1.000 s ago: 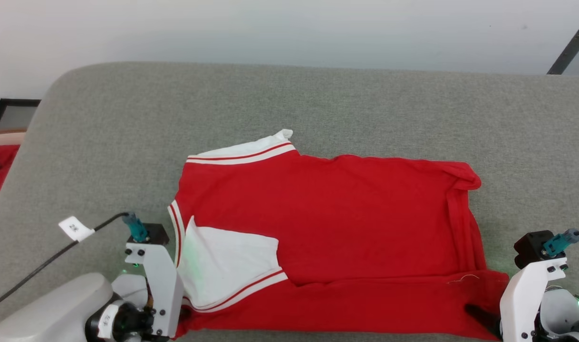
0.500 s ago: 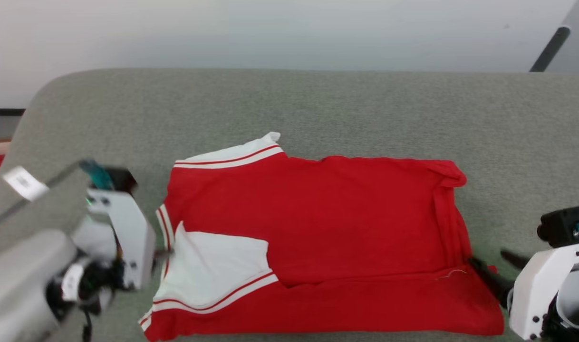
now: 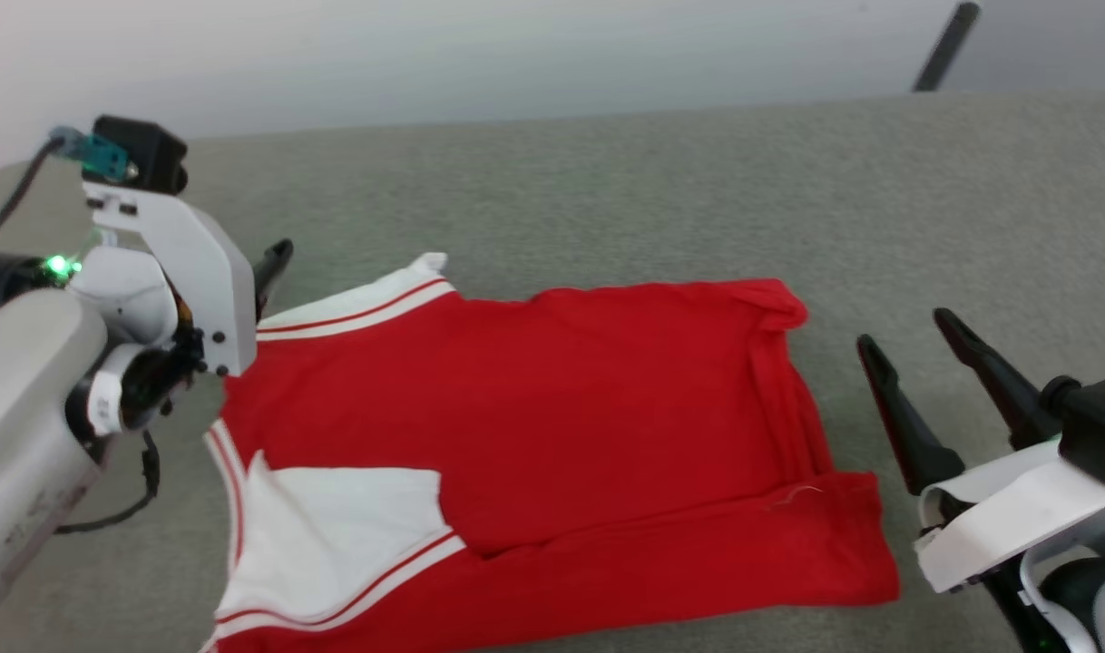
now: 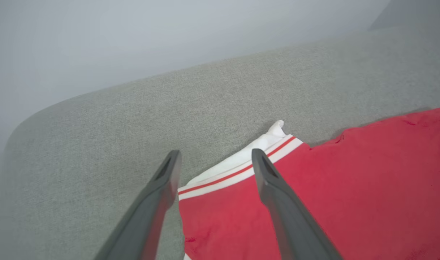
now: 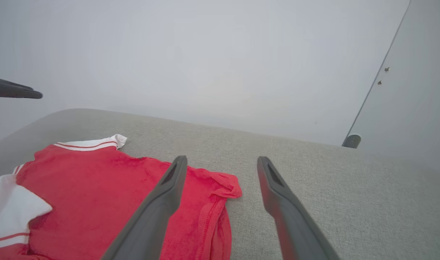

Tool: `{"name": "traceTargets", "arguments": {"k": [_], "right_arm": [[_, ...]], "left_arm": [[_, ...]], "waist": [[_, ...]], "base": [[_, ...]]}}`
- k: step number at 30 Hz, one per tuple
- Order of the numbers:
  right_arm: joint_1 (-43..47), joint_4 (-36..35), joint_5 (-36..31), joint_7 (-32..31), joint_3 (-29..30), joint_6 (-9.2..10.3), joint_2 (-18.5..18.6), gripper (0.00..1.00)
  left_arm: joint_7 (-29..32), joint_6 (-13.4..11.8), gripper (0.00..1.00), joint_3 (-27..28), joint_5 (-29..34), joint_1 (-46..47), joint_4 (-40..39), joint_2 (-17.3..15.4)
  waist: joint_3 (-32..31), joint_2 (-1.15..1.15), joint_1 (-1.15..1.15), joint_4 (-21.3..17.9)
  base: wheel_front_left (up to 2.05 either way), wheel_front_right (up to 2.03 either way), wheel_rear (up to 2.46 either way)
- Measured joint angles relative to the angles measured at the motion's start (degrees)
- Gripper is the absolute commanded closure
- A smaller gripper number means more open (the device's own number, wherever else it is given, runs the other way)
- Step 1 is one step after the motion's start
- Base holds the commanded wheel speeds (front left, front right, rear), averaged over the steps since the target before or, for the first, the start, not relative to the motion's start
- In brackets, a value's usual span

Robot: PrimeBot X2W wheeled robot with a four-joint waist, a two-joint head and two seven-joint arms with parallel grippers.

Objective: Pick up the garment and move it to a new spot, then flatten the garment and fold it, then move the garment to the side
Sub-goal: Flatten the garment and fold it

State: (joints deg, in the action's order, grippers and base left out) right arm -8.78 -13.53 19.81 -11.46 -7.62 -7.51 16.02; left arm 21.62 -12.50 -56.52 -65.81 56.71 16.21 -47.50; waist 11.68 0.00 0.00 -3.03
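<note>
I read the garment [image 3: 552,426] as lying folded on the grey padded surface [image 3: 607,181], red body uppermost, with one white sleeve at its near left corner and striped trim along its far left edge. My left gripper [image 4: 215,154] hangs over that far left corner, fingers spread and holding nothing. My right gripper [image 3: 904,331] stands just beside the garment's right edge, clear of the cloth, fingers likewise apart and empty

The head view looks steeply down on the worktop [image 3: 607,181] and shirt [image 3: 562,408]. Each wrist view sits low, facing the wall [image 4: 133,43] along its fingers [image 4: 276,195]; both share the shirt's far sleeve [image 5: 91,143].
</note>
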Motion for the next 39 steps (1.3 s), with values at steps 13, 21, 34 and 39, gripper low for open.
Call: {"name": "traceTargets", "arguments": {"k": [13,21,34,39], "right_arm": [[-0.2,2.2,0.3,4.6,-1.1,-0.01,-2.1,0.00],[-1.0,1.8,0.8,4.6,-0.6,-0.01,-2.3,0.00],[-2.3,1.9,2.5,3.9,0.1,-0.01,-2.9,0.00],[-2.4,2.0,2.9,3.4,0.6,-0.01,-2.9,0.00]], "left_arm": [[12.2,8.1,0.00,-2.0,-3.4,5.5,15.2,2.0],[16.9,9.8,0.00,-2.5,-5.4,6.8,20.9,3.3],[21.0,10.4,0.00,-3.2,-6.0,8.7,25.6,4.8],[24.0,9.8,0.42,-3.0,-7.4,8.9,26.3,5.4]], "waist": [[4.7,0.00,0.00,-6.6],[7.8,0.00,0.00,-8.7],[9.9,0.00,0.00,-9.1],[10.0,0.00,0.00,-9.1]], "base": [[0.00,0.00,0.00],[0.00,0.00,0.00],[0.00,0.00,0.00],[0.00,0.00,0.00]]}}
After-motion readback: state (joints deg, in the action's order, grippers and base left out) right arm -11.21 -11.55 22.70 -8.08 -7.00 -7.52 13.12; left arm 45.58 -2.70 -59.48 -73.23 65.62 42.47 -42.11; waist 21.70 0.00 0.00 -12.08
